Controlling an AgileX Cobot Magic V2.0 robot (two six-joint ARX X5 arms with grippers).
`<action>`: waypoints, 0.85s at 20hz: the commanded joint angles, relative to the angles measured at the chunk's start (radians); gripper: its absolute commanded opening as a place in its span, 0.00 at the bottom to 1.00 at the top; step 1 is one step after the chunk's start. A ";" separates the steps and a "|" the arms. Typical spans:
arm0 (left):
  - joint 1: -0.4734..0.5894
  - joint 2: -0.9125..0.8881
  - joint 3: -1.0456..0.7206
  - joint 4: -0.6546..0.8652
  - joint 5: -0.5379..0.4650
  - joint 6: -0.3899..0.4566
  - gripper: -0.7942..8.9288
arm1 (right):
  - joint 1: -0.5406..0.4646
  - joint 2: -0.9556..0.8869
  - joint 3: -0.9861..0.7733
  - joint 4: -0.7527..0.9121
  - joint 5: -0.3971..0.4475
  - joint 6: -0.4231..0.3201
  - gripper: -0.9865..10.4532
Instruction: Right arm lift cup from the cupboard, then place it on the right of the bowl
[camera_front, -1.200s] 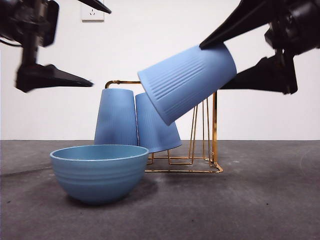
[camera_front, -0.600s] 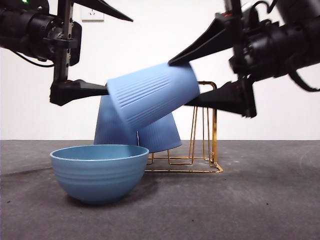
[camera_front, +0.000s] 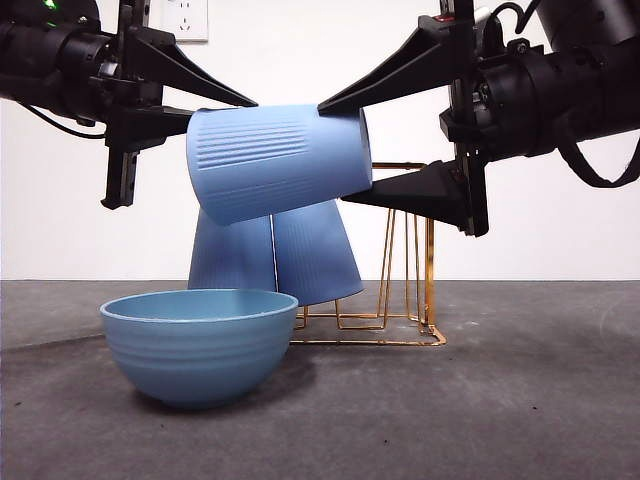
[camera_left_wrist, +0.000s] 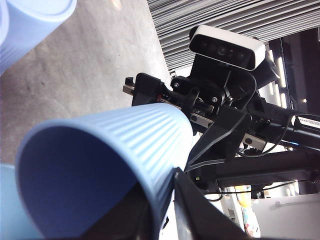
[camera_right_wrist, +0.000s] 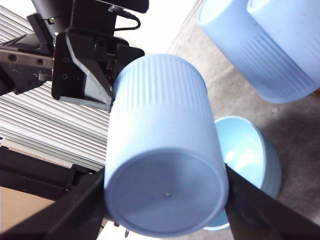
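Nearest you sits the bowl (camera_front: 199, 343), and above and just behind it the cup (camera_front: 275, 160) lies sideways in mid-air, your right gripper (camera_front: 345, 150) clamped on its base end and your left gripper (camera_front: 215, 108) astride its open rim, ahead of the cupboard (camera_front: 400, 262).

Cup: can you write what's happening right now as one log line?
cup: airborne, sideways | right gripper: grips base | left gripper: at rim | bowl: below

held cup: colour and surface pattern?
Light blue cup with fine vertical ribs along its side; clearest in the front view.
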 joint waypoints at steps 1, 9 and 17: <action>-0.027 0.011 0.011 0.005 0.003 -0.025 0.09 | 0.015 0.019 0.003 -0.007 0.055 0.011 0.38; -0.045 0.011 0.073 -0.039 -0.033 -0.106 0.09 | -0.061 -0.144 0.003 -0.298 0.156 -0.105 0.47; -0.175 0.023 0.189 -0.298 -0.267 0.056 0.09 | -0.077 -0.602 0.003 -0.886 0.402 -0.278 0.46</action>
